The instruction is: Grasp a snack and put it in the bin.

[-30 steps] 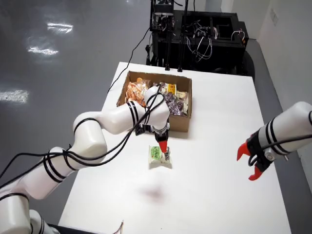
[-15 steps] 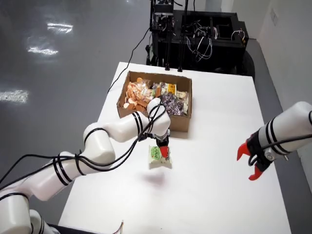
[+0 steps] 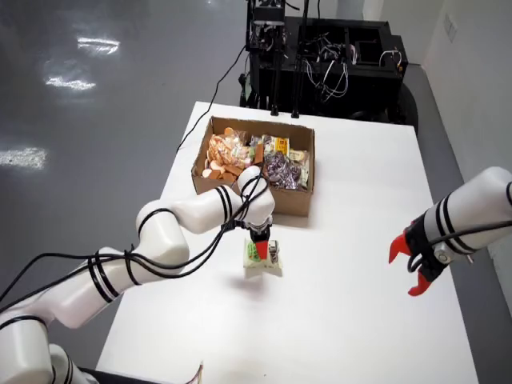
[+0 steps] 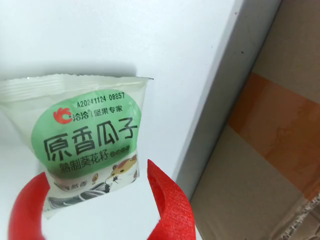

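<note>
Room: grey glossy floor, black equipment rack at the top centre of the overhead view; white counter (image 3: 360, 240) fills the middle of that frame.

Item 1: cardboard bin (image 3: 254, 166), open-topped, upper centre of the counter, holding assorted snack packs, orange ones at its left side, purple and pale ones to the right. In the close view I see its brown wall with an orange tape stripe (image 4: 270, 135) along the right edge of the frame.

Item 2: snack packet (image 3: 262, 258), white with a green label and printed Chinese characters, lying on the counter just below the bin, apart from it. In the close view the snack packet (image 4: 82, 145) sits at centre left.

Item 3: working arm, white, entering from the lower left of the overhead view. Its red claw (image 3: 262, 245) is directly over the packet; in the close view the claw (image 4: 95, 200) is spread, 1 finger on each side of the packet's lower end, not pressed onto it.

Item 4: second arm, right edge of the overhead view, red fingers (image 3: 398, 246) apart, over bare counter.
</note>
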Controlling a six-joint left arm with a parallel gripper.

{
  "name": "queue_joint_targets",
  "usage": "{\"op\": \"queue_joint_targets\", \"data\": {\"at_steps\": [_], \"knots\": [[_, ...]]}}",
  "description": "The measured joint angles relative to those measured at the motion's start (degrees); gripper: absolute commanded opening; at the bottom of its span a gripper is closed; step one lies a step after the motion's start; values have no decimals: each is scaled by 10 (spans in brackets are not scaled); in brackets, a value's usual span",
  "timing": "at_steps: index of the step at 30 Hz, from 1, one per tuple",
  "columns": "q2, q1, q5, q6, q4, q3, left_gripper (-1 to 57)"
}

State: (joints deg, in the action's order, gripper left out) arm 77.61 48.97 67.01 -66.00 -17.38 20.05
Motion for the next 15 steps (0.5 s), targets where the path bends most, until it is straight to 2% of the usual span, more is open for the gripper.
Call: {"op": "queue_joint_targets", "data": {"at_steps": [15], "knots": [[12, -1, -42, -3, 8, 32, 425]]}}
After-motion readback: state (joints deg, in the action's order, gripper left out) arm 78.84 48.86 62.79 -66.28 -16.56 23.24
